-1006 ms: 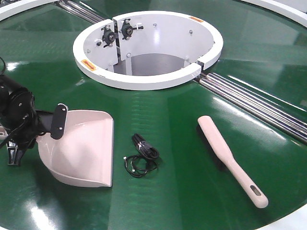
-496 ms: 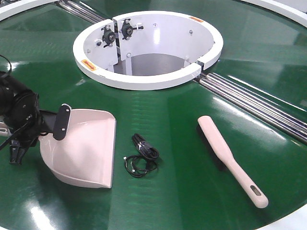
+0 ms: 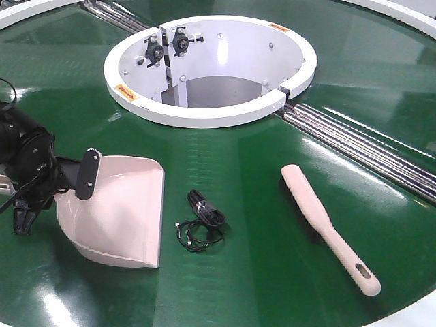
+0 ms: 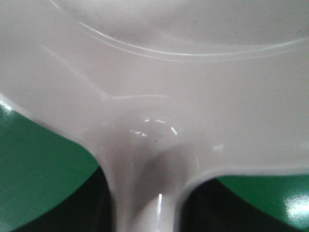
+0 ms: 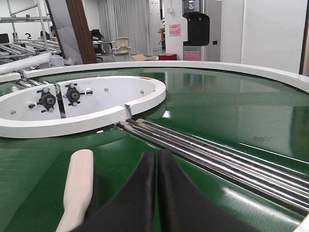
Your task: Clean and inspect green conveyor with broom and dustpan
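The pale beige dustpan (image 3: 119, 214) lies on the green conveyor (image 3: 259, 272) at the left, its lip pointing toward the right. My left gripper (image 3: 82, 176) is shut on the dustpan's handle, which it hides. The left wrist view shows the dustpan's back wall (image 4: 193, 87) filling the frame, with the handle neck running down between the dark jaws of the left gripper (image 4: 145, 208). On the right lies the broom (image 3: 320, 221), bristles down, untouched. My right gripper (image 5: 157, 159) is shut on nothing, just right of the broom (image 5: 79, 183), and is out of the front view.
A coiled black cable (image 3: 202, 221) lies on the belt between dustpan and broom. The white ring-shaped hub (image 3: 204, 112) stands behind them. Silver rollers (image 3: 354, 146) run in a seam from the hub toward the right edge.
The left gripper and the dustpan have shifted a little to the right and toward the front since a second ago. Broom and cable have not moved.
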Motion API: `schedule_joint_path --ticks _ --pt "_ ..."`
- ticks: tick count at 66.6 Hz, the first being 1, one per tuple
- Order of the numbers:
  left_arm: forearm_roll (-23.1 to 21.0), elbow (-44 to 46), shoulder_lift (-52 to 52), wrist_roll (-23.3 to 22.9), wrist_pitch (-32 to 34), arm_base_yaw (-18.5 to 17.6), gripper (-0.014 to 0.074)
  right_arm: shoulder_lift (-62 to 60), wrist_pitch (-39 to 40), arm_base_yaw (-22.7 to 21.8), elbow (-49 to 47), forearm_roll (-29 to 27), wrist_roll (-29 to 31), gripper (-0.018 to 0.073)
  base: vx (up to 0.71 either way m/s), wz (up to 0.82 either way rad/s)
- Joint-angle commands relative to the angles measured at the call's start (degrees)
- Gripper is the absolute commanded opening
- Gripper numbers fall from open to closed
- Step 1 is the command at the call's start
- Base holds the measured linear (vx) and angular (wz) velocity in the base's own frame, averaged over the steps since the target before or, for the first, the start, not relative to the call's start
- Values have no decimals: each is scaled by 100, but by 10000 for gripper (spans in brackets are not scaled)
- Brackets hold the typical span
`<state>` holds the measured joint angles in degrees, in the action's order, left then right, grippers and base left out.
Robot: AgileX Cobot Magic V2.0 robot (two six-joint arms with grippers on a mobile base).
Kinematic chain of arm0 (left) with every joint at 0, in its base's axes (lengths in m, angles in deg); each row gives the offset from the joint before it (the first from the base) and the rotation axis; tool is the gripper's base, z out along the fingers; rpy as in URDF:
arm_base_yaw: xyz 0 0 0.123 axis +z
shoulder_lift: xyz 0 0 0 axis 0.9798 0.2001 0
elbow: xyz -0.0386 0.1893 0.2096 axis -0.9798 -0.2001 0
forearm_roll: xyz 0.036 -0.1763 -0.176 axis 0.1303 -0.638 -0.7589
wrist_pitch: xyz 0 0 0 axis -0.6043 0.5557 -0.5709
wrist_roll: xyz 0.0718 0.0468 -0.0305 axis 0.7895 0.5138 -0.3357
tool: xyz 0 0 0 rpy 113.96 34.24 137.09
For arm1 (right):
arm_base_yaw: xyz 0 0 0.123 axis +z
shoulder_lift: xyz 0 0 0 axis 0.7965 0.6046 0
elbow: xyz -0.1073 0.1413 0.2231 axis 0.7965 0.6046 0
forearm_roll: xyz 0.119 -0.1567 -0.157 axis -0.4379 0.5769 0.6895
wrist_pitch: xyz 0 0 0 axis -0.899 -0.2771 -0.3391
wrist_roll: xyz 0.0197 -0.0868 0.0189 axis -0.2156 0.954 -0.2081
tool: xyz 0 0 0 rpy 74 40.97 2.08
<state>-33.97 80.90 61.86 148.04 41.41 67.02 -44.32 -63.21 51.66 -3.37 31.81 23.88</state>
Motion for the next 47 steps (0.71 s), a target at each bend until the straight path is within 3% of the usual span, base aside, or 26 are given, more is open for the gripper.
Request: schedule_joint_path --ticks 1,47 --pt "112 151 -238 14 -27 -43 -7 -101 386 3 73 30 34 -10 0 0" --pt "112 151 -238 14 -27 -43 -7 -101 565 3 62 35 28 -10 0 0"
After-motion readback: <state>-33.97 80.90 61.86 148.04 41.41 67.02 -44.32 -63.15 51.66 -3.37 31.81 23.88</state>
